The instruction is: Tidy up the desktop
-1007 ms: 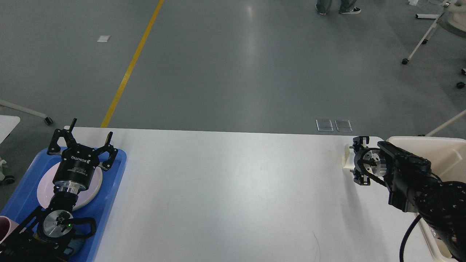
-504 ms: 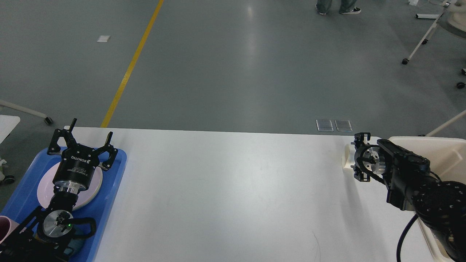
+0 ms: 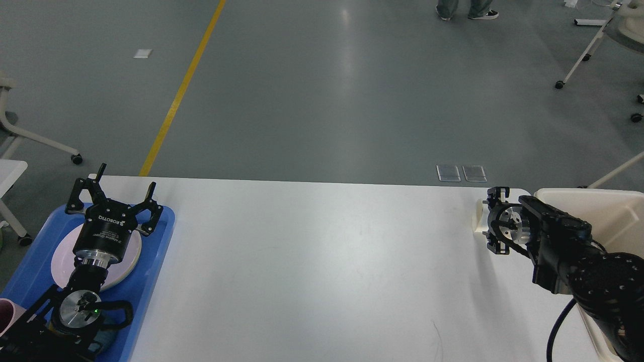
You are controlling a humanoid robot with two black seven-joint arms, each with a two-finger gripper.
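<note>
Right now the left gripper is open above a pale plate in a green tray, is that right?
Not quite: the tray is blue, not green. The head view shows the left gripper open, fingers spread, above the pale plate lying in it.

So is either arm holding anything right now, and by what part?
Left gripper is open and empty. Right gripper is seen end-on; cannot tell.
</note>
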